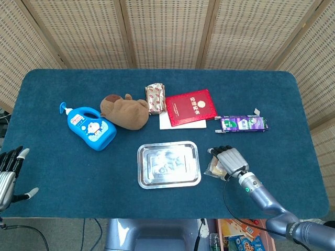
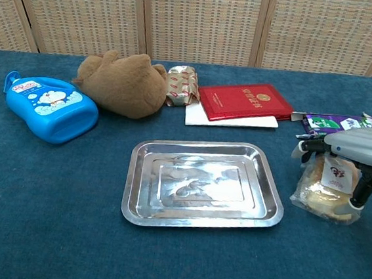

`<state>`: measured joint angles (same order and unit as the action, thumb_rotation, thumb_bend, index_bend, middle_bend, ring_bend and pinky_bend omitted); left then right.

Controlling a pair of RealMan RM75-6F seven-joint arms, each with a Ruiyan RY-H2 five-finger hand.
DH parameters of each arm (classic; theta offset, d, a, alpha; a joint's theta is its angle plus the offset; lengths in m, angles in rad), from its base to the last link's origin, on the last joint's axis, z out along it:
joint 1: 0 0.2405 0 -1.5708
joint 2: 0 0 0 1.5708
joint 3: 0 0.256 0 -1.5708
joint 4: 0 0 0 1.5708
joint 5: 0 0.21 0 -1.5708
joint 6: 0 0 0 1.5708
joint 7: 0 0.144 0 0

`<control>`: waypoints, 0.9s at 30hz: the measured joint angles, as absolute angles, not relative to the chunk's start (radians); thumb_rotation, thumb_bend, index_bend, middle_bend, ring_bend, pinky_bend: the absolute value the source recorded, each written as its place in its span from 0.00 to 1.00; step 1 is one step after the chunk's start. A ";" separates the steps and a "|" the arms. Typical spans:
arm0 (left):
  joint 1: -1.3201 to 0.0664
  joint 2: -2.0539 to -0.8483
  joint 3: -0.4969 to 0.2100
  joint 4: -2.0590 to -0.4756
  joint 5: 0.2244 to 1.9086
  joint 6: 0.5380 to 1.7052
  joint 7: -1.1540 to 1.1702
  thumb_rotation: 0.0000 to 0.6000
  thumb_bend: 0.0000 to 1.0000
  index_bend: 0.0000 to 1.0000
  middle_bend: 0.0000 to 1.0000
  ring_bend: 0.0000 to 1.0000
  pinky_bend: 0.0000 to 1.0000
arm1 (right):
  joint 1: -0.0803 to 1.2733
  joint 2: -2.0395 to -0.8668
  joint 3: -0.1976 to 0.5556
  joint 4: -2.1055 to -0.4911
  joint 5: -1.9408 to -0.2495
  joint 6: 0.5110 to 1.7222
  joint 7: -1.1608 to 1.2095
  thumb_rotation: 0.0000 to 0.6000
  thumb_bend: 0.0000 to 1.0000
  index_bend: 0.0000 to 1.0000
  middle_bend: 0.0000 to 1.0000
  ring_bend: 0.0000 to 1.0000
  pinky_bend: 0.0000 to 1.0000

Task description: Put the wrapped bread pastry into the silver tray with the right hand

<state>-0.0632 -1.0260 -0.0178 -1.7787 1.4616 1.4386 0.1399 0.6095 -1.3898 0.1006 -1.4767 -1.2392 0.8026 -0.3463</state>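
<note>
The wrapped bread pastry (image 1: pixel 215 168) (image 2: pixel 321 190) lies on the blue cloth just right of the silver tray (image 1: pixel 168 183) (image 2: pixel 198 222). My right hand (image 1: pixel 231 159) (image 2: pixel 358 151) sits on top of it, fingers curled over its far side and the thumb down on its near right edge, gripping it against the table. Most of the pastry is hidden under the hand in the head view. The tray holds nothing. My left hand (image 1: pixel 8 175) hangs open off the table's front left corner, holding nothing.
Behind the tray lie a red booklet (image 1: pixel 190 107) on white paper, a brown plush toy (image 1: pixel 125 111) and a small wrapped snack (image 1: pixel 155 98). A blue bottle (image 1: pixel 90 127) lies at the left, a purple carton (image 1: pixel 243 124) just behind my right hand.
</note>
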 measured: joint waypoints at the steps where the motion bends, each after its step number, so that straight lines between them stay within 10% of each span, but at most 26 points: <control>1: -0.064 -1.025 -0.017 -1.779 1.462 1.438 0.139 1.00 0.00 0.00 0.00 0.00 0.00 | 0.610 -1.393 0.099 -1.475 -1.241 0.811 -0.348 1.00 0.14 0.40 0.48 0.45 0.52; 17: -0.088 -1.020 -0.023 -1.784 1.436 1.400 0.138 1.00 0.00 0.00 0.00 0.00 0.00 | 0.766 -1.330 0.213 -1.681 -1.238 0.796 -0.401 1.00 0.20 0.40 0.49 0.46 0.54; 27: -0.101 -1.023 -0.035 -1.775 1.387 1.375 0.141 1.00 0.00 0.00 0.00 0.00 0.00 | 1.018 -1.509 0.249 -1.613 -1.009 0.687 -0.570 1.00 0.20 0.40 0.49 0.46 0.53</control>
